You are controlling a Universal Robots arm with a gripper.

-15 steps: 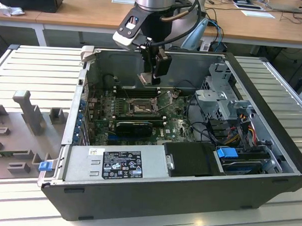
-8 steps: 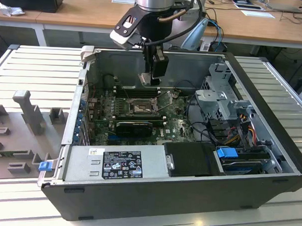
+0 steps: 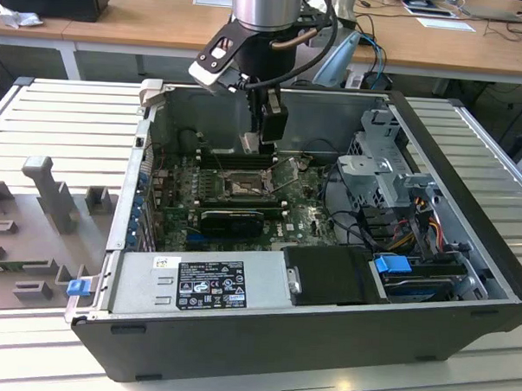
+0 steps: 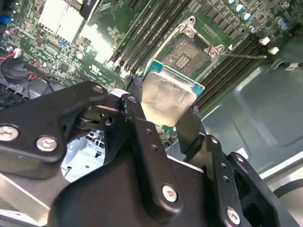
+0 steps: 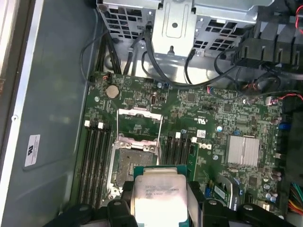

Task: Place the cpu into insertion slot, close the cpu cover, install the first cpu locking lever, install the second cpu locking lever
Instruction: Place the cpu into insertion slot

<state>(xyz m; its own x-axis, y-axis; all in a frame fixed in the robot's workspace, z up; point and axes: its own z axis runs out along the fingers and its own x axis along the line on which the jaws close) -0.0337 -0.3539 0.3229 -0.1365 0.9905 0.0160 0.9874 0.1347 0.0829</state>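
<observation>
Gripper (image 4: 164, 108) (image 5: 161, 201): fingers (image 4: 138, 94) closed on two opposite edges of the cpu (image 4: 168, 92) (image 5: 160, 189), silver top facing the wrist cameras. The cpu is held in the air, clear of the board.

Insertion slot (image 3: 242, 188) (image 4: 187, 53) (image 5: 132, 163): at six o'clock from the gripper (image 3: 265, 137) in the exterior view, unoccupied, contact field exposed.

Cpu cover (image 5: 140, 110): swung open, lying off the slot at the slot's edge toward the drive cage (image 5: 177, 28).

Memory slots (image 5: 94, 161) flank the socket on both sides.

In the exterior view the drive cage (image 3: 380, 157) lies at three o'clock from the gripper and the power supply (image 3: 196, 284) at six to seven o'clock, by the case's near wall.
</observation>
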